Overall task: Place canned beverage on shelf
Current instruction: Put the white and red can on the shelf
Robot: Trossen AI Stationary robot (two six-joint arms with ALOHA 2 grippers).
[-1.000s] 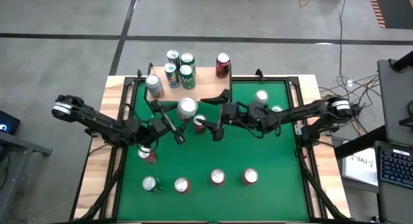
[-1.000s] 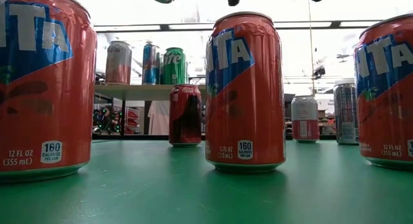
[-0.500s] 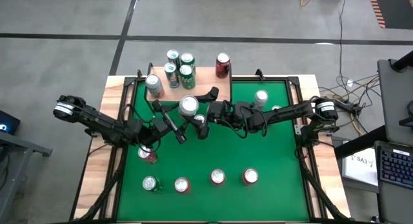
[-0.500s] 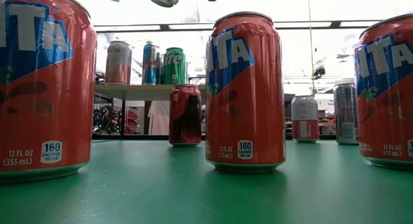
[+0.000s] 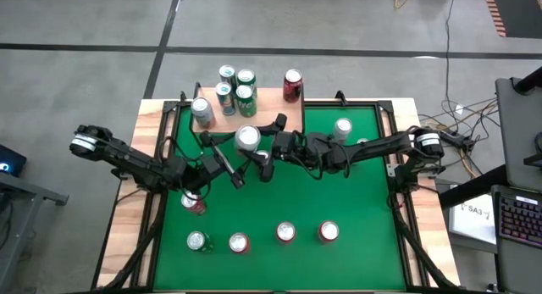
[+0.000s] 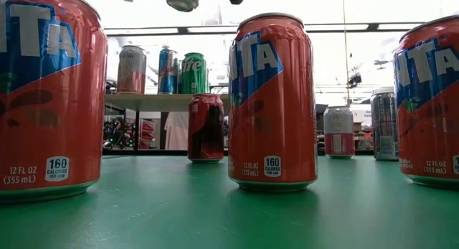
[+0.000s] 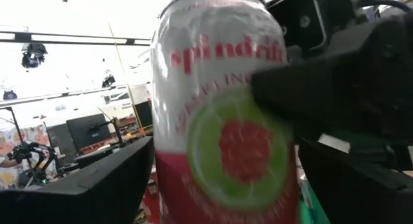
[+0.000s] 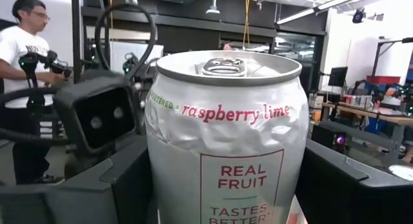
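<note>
Cans (image 5: 284,233) on green table (image 5: 364,260) (shelf (image 5: 269,101) too)

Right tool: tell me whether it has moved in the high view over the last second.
Yes. The right tool has moved toward the picture's left, closing on the white can that is held up just in front of the shelf.

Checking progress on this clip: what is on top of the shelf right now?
The shelf carries six upright cans: five clustered toward its left and one dark red can toward its right. The raspberry lime can is off it, between both grippers.
</note>
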